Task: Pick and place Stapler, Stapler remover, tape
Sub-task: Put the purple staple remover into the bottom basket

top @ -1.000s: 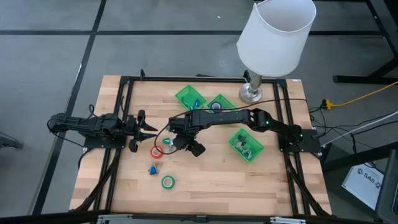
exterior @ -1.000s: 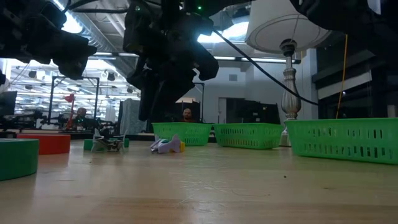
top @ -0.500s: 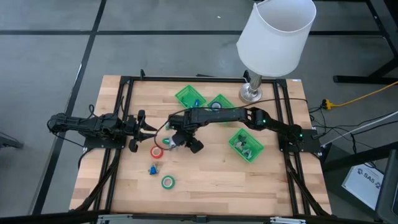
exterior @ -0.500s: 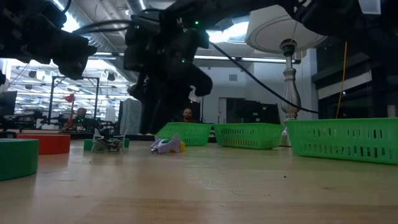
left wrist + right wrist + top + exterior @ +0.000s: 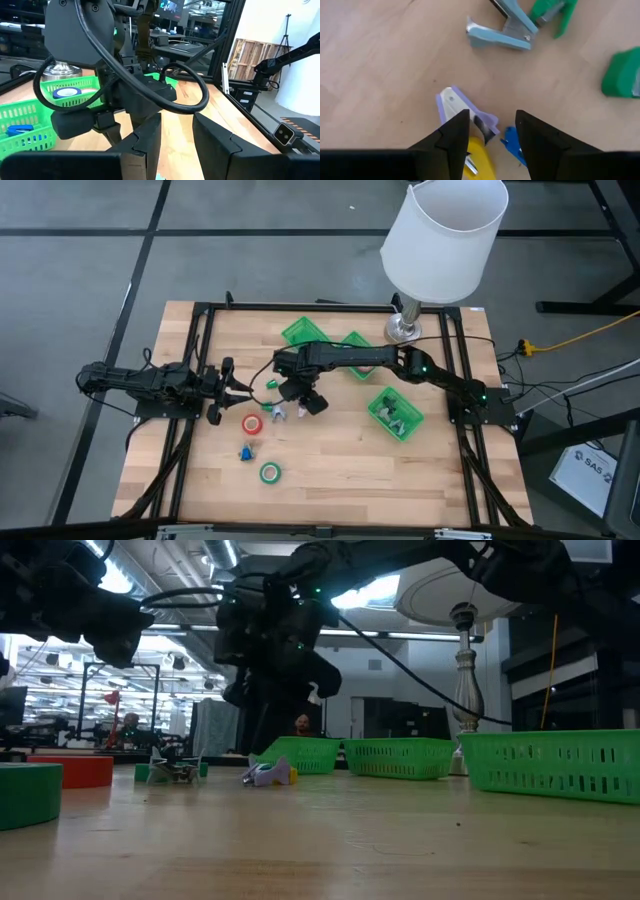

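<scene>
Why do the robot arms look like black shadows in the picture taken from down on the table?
In the low view, bright ceiling lights shine from behind, so the right arm shows as a dark shape. In the high view the light is even, and the red tape and green trays show plainly.

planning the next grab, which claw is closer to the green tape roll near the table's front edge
Right. The right claw hangs above the table's middle, up from the green tape roll; the left claw waits farther off toward the left side.
</scene>
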You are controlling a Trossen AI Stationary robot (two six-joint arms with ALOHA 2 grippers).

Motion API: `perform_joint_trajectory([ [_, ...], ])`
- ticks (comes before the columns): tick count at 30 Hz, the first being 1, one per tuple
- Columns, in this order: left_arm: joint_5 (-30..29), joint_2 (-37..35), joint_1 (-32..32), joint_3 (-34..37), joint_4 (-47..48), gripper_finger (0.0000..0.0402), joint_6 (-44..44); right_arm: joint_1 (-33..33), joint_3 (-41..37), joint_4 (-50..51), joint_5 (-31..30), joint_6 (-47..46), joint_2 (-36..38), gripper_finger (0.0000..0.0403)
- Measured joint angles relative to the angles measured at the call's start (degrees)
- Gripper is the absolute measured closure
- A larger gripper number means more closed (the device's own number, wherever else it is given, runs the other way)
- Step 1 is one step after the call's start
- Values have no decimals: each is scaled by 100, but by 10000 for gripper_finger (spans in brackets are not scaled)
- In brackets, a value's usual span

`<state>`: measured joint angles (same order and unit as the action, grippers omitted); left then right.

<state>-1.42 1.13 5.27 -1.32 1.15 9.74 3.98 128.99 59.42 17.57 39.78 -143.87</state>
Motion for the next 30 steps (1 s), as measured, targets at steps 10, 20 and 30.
perform_joint_trajectory([
  [10,-3,0,-2,0,0,295,0,3,2,-70,4,161,-110,244],
  [20,-16,0,-2,-2,-2,295,0,3,2,-83,5,137,-151,332],
  [30,-20,0,-2,-2,-2,295,0,-12,2,87,354,-528,-144,390],
])
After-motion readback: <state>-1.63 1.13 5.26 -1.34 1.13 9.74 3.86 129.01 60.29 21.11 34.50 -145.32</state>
